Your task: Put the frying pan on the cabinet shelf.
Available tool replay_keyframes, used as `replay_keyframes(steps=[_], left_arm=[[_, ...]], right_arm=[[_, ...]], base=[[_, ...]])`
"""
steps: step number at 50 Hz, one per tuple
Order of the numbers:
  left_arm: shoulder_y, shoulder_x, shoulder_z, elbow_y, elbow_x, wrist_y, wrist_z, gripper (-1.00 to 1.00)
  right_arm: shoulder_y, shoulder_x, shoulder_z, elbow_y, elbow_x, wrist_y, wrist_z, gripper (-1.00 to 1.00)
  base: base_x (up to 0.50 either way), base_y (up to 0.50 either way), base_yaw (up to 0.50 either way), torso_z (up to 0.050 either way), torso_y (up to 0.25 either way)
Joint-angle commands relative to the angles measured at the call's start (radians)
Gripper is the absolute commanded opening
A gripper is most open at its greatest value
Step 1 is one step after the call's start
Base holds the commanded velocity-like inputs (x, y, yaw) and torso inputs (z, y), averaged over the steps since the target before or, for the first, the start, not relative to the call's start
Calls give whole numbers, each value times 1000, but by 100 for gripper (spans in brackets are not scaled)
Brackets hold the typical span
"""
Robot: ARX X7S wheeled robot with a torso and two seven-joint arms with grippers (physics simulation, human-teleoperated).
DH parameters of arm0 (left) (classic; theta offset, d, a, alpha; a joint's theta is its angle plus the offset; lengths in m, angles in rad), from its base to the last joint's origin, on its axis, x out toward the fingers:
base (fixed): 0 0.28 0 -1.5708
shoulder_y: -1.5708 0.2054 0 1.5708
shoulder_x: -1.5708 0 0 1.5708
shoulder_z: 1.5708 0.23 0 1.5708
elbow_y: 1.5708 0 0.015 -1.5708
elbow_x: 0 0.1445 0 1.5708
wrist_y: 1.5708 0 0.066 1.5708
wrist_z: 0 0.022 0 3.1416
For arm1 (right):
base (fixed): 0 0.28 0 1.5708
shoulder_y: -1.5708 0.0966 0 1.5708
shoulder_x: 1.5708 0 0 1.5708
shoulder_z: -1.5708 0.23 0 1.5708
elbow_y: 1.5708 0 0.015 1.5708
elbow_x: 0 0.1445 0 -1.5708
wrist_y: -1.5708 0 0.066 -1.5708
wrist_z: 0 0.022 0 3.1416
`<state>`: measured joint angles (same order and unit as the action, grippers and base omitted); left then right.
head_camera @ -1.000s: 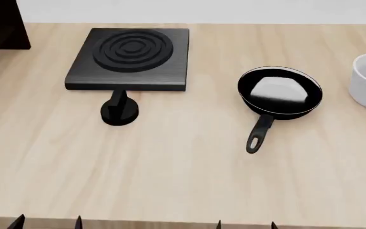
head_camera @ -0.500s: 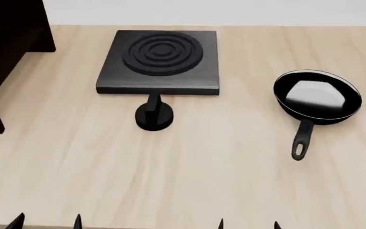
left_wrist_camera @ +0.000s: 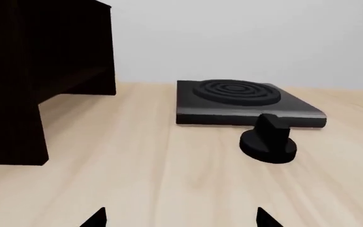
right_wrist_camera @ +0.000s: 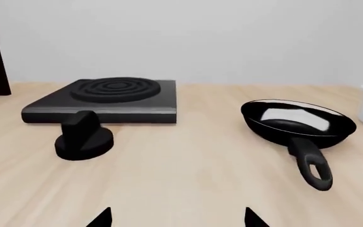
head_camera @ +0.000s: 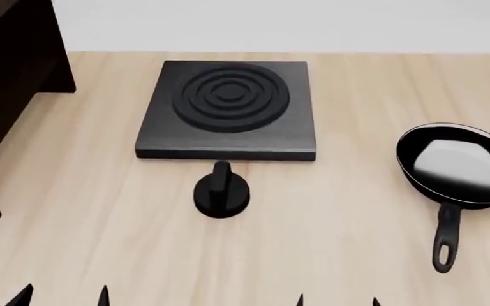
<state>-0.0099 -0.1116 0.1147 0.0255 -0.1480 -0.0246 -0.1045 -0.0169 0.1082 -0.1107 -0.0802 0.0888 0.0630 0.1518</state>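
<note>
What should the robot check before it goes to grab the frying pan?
1. Frying pan in sight, upright on the table: ok.
2. Handle free to grab, nothing touching it: ok.
3. Right hand open, tips spread and holding nothing: ok.
4. Left hand holding nothing: ok.
5. Burner plate and its knob apart from the pan: ok.
6. Room on the cabinet shelf: ok, clear where seen.
</note>
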Motion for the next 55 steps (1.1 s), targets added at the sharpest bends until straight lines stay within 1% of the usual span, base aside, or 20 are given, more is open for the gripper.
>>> replay_keyframes(steps=[1, 16, 20, 27, 33, 39, 44, 52, 55], left_arm=[[2, -10, 12, 22, -20, -28, -13, 100], [-4, -20, 26, -6, -29, -11, -21, 100], [4, -25, 32, 30, -32, -36, -30, 100], [-6, -27, 35, -23, -36, 5, -25, 100], [-13, -28, 34, -37, -48, 10, -25, 100], [-16, -28, 32, -49, -66, 13, -25, 100], [-6, -34, 35, 3, -76, -27, -41, 100], [-12, -36, 42, -31, -76, -4, -39, 100], [-8, -38, 45, -21, -79, -11, -43, 100]], right_arm=[[-3, 16, -19, -17, 1, 14, 13, 100], [2, 29, -38, -11, 12, 18, 19, 100], [4, 32, -46, -11, 12, 21, 20, 100], [8, 39, -51, -1, 14, 14, 24, 100], [17, 42, -56, 33, 15, -10, 23, 100], [14, 47, -62, 19, 16, -6, 28, 100], [11, 50, -67, 12, 16, -3, 30, 100], [12, 52, -68, 21, 22, -18, 38, 100], [10, 50, -63, 16, 24, -21, 49, 100]], base=[[395, 0, 0, 0, 0], [434, 0, 0, 0, 0], [438, 0, 0, 0, 0], [439, 0, 0, 0, 0], [438, 0, 0, 0, 0], [435, 0, 0, 0, 0], [438, 0, 0, 0, 0], [433, 0, 0, 0, 0], [85, 0, 0, 0, 0]])
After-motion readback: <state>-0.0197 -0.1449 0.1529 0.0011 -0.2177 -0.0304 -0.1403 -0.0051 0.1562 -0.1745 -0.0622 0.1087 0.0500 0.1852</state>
